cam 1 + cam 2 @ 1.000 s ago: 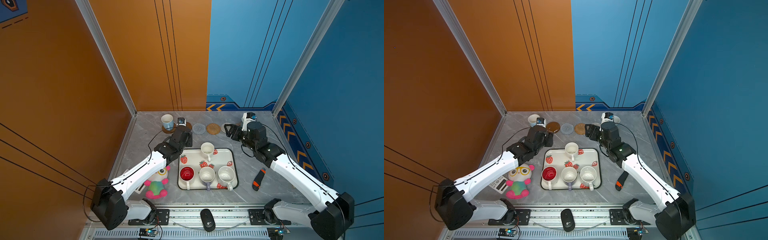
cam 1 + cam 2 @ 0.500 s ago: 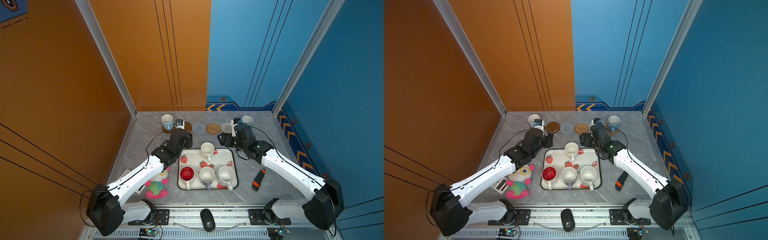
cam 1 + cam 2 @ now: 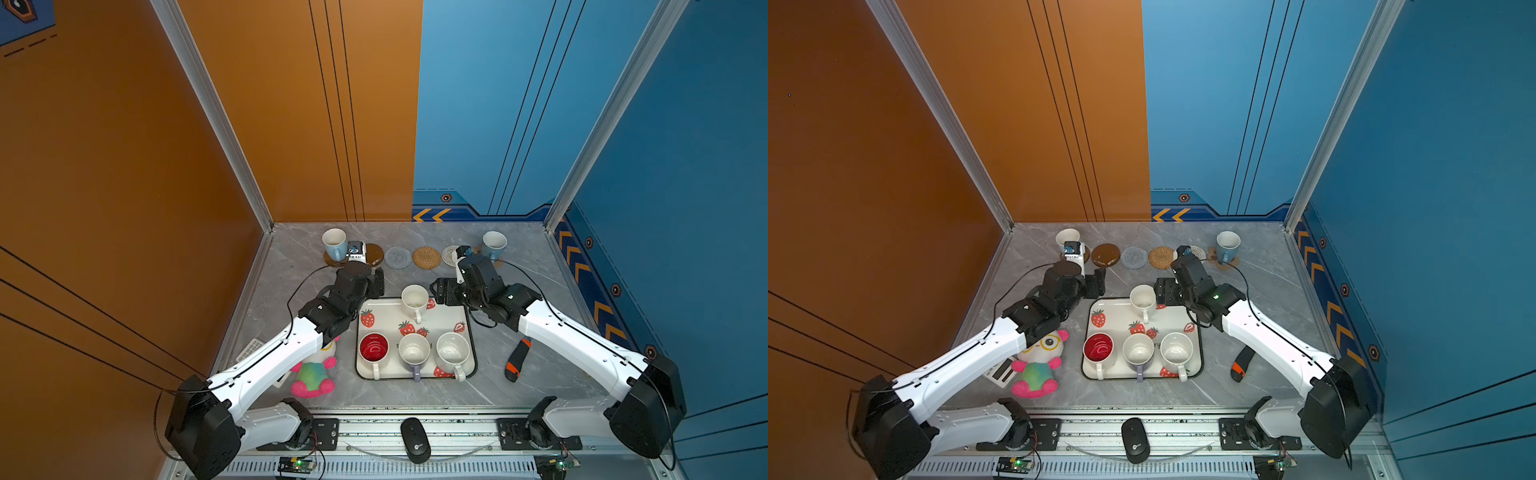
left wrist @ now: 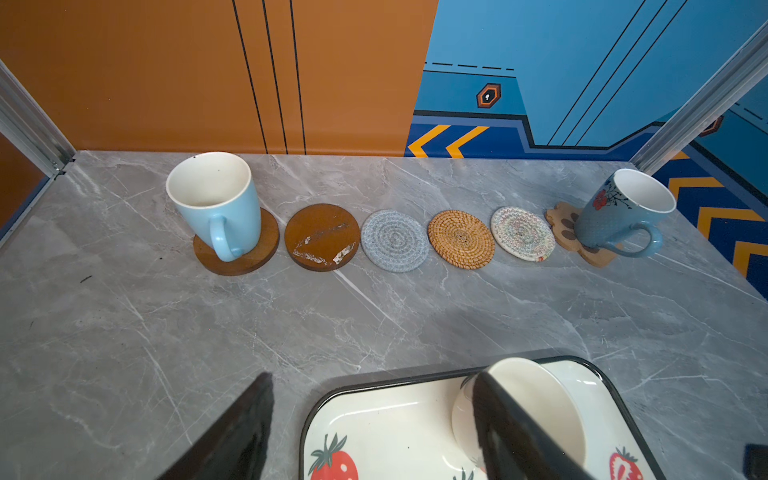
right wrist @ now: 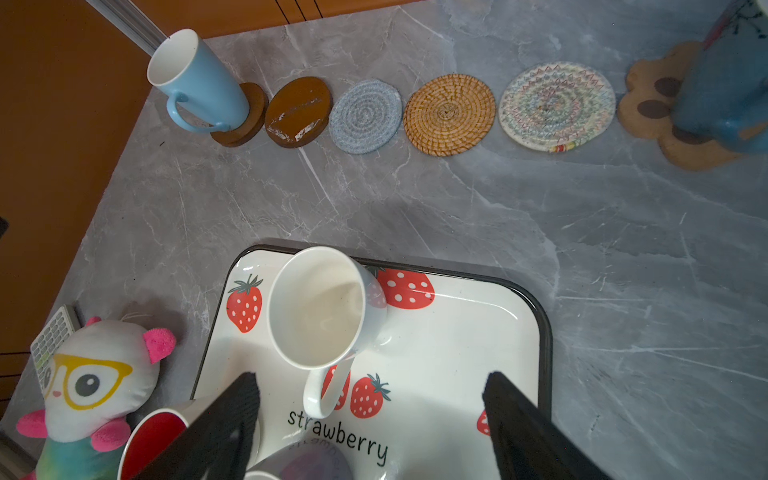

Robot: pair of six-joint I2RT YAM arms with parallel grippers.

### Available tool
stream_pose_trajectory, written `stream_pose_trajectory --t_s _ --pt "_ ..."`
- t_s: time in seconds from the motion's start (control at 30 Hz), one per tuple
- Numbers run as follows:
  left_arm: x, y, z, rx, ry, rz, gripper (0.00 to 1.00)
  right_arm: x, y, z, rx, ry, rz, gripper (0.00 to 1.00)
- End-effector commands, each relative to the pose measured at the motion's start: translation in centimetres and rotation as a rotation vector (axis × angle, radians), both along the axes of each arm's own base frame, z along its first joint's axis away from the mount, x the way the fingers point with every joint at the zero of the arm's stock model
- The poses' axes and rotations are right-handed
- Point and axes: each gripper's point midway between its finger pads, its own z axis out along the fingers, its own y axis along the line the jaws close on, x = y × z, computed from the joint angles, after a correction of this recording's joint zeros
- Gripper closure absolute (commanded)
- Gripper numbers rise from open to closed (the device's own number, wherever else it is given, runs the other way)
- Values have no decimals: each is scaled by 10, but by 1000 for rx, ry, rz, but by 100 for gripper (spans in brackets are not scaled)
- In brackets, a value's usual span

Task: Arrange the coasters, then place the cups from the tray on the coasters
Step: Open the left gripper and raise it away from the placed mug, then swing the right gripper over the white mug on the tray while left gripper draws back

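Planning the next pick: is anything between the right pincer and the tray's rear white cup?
Nothing visible. The open right pincer hangs over the tray; the rear white cup points its handle toward the tray's front.

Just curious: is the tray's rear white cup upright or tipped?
Upright: the cup sits on its base on the tray, mouth up.

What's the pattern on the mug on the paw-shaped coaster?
The mug is blue with a red flower, clearest in the left wrist view.

Both top views look down from high; wrist views, seemingly low, share the coasters
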Motion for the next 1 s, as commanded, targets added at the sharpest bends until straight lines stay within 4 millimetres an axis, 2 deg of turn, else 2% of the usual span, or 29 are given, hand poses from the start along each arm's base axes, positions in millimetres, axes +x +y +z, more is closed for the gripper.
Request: stream_pose_trajectory --t_s 0.0,0.3,0.33,0.53,0.97 --pt "-1 7 5 3 -28 22 23 -5 -3 -13 -53 27 5 16" --pt "-6 17 11 -36 -76 58 19 -14 12 -31 -86 83 63 16" --pt "-6 18 11 -37 -78 61 18 -20 20 -35 -94 89 91 15" --pt "-8 24 10 -36 -78 76 17 -25 33 -45 -107 113 128 15" --pt "-5 23 8 -41 -70 77 15 -33 52 -71 -141 175 173 15"
